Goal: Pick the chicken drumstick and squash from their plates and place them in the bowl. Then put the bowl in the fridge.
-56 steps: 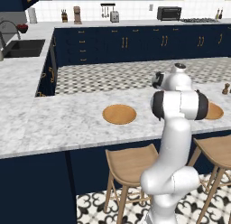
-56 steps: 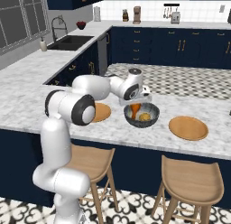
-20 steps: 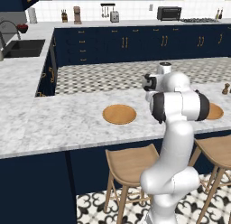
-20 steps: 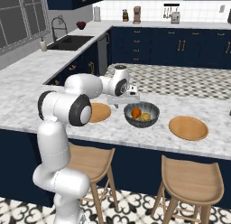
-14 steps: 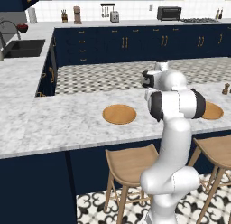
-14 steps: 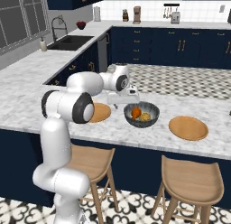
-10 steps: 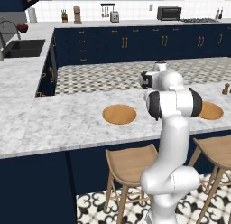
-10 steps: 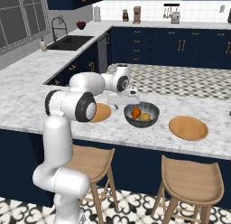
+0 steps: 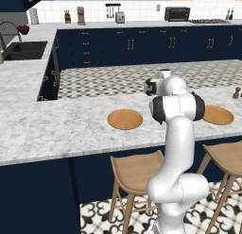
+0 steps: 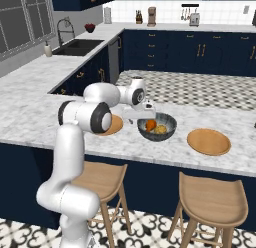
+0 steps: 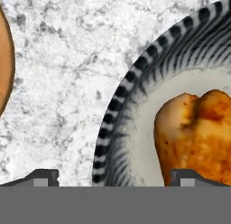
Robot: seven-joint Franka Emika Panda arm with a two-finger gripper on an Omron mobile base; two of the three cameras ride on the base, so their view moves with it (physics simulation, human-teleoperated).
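Right base view: one pincer (image 10: 141, 118) is hovering over the marble counter (image 10: 45, 117), its jaws standing wide apart and gripping nothing. One bowl (image 10: 157, 127) is sitting on the counter just right of the pincer, its near rim passing under the pincer. Two food items are lying in the bowl: one drumstick (image 10: 149, 124), nearer the pincer, and one squash (image 10: 160, 129) beyond it; the two are touching or nearly so, and which cannot be told. Two plates are resting on the counter: one (image 10: 114, 125) left of the pincer, partly hidden behind the arm, and one (image 10: 209, 141) to the right of the bowl, fully showing and bare. Two stools (image 10: 212, 199) are standing below the counter edge. Hand view: the two fingertips (image 11: 43, 177) are rising at the bottom, one over bare marble and the other before the drumstick (image 11: 198, 137), with the striped bowl rim (image 11: 118, 119) passing between them; the bowl is being cut off at the right, and a sliver of one plate (image 11: 4, 65) is cut off at the left edge. Left base view: the arm is covering the bowl and its contents; both plates (image 9: 125, 119) (image 9: 217, 114) are showing, the right one partly behind the arm.
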